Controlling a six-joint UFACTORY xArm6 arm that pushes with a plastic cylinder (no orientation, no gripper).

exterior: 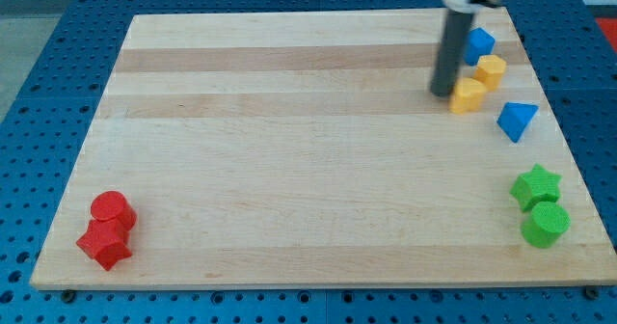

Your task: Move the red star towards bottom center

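Note:
The red star (104, 246) lies at the board's bottom left corner, touching a red cylinder (113, 210) just above it. My tip (443, 94) is at the view's upper right, far from the red star. It stands just left of a yellow block (469, 95), touching or nearly touching it.
The wooden board (308, 150) lies on a blue perforated table. At the upper right are a second yellow block (491, 70), a blue cube (479, 43) and a blue triangular block (518, 121). At the lower right are a green star (535, 185) and a green cylinder (545, 225).

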